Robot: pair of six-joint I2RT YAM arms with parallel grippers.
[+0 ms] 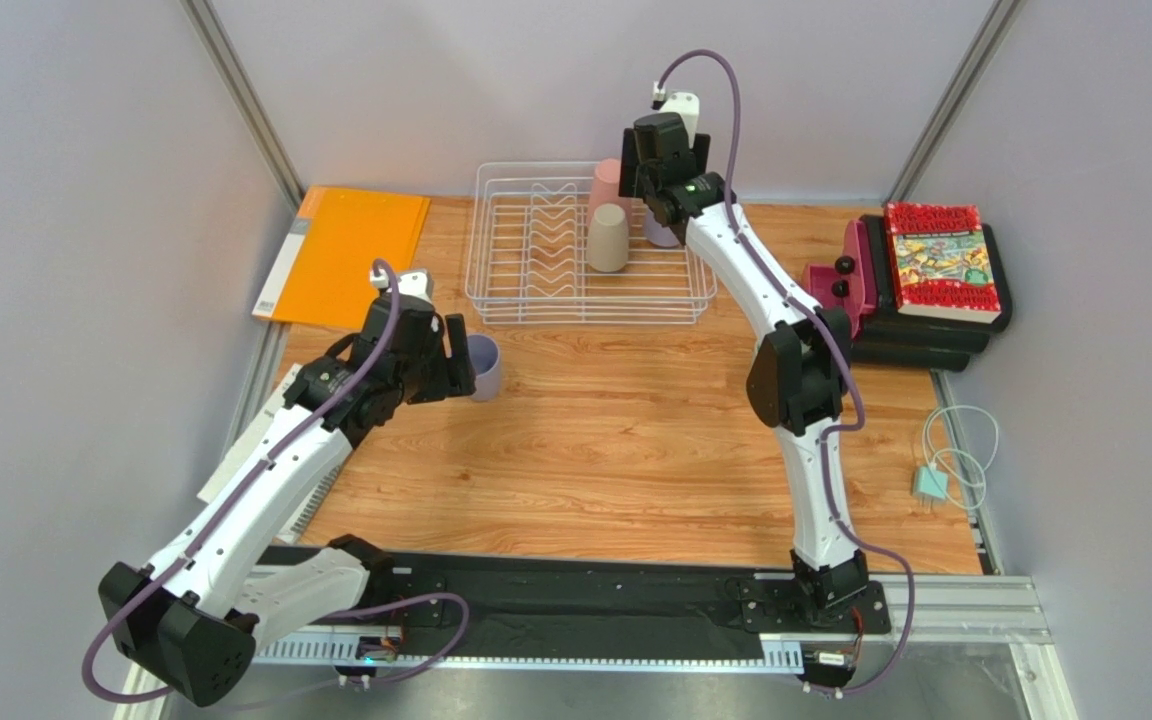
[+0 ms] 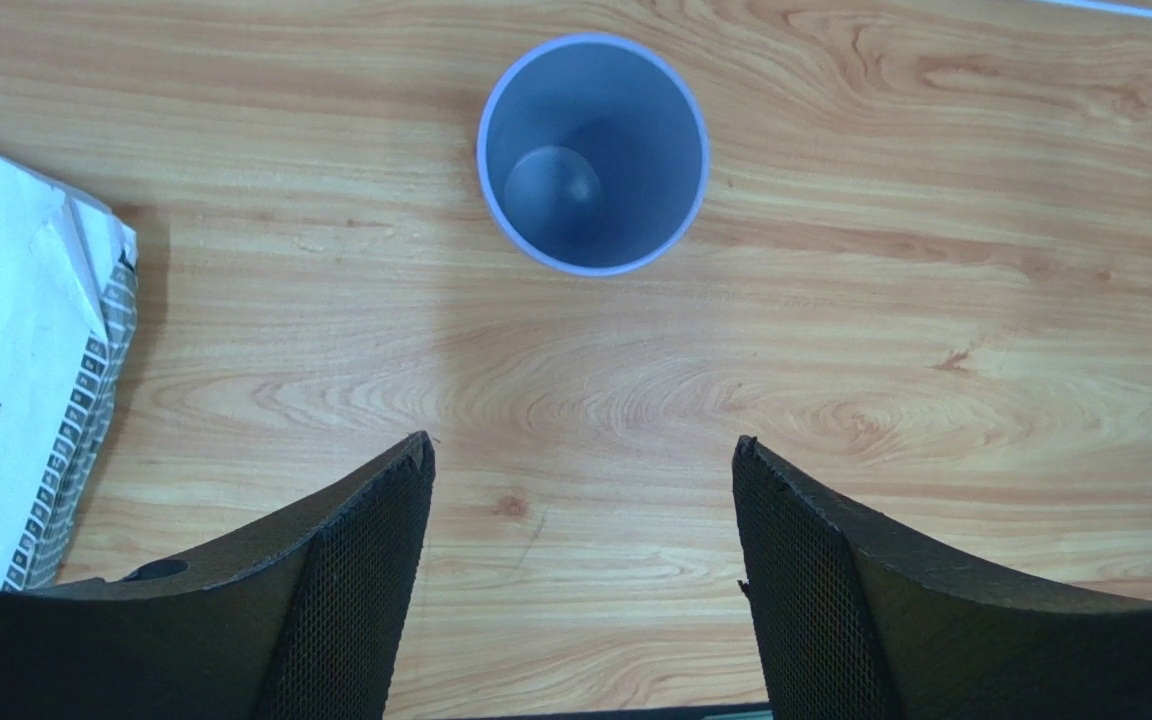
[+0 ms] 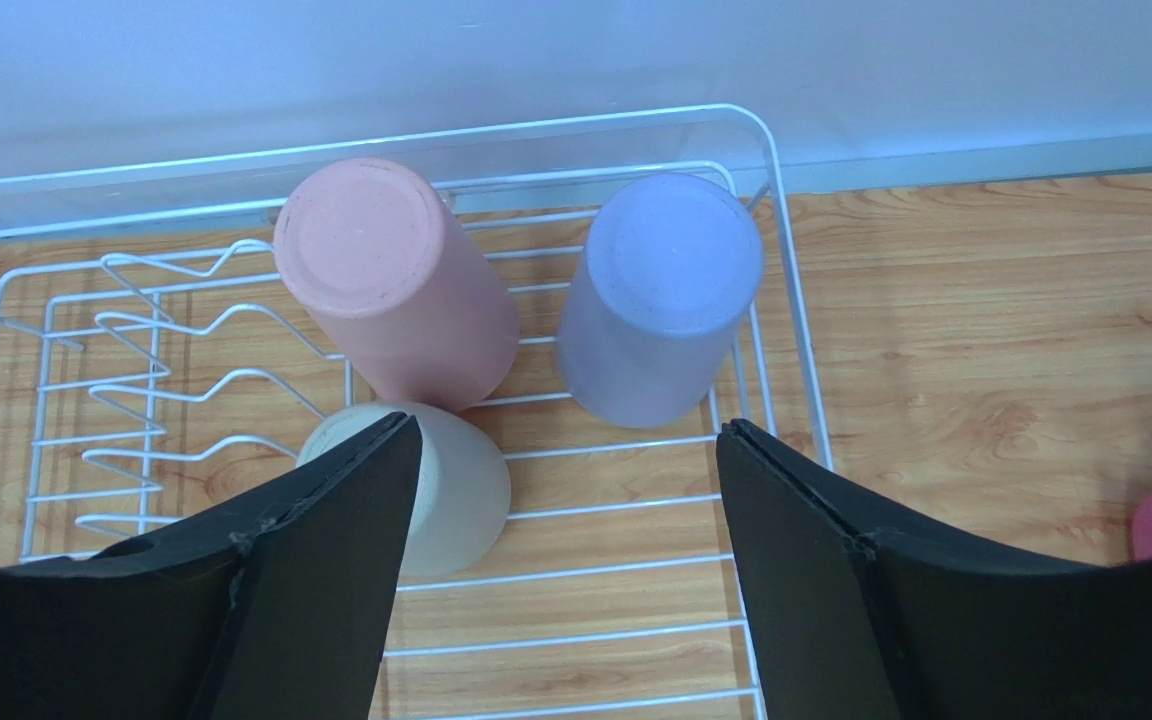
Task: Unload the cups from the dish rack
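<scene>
The white wire dish rack [image 1: 537, 308] stands at the back of the table. Three cups sit upside down in its right end: pink [image 3: 394, 278], lavender [image 3: 660, 293] and beige [image 3: 455, 495], the beige one partly hidden behind a finger. My right gripper [image 3: 567, 428] hovers over them, open, nothing between its fingers. Another lavender cup [image 2: 593, 150] stands upright on the wood in front of the rack's left end [image 1: 485, 365]. My left gripper [image 2: 582, 450] is open just short of it, apart from it and empty.
An orange folder [image 1: 342, 255] lies left of the rack. A red book [image 1: 943, 258] rests on a dark and magenta box at the right. A white cable [image 1: 958, 458] lies at the right edge. A white printed booklet [image 2: 11, 375] is beside my left gripper.
</scene>
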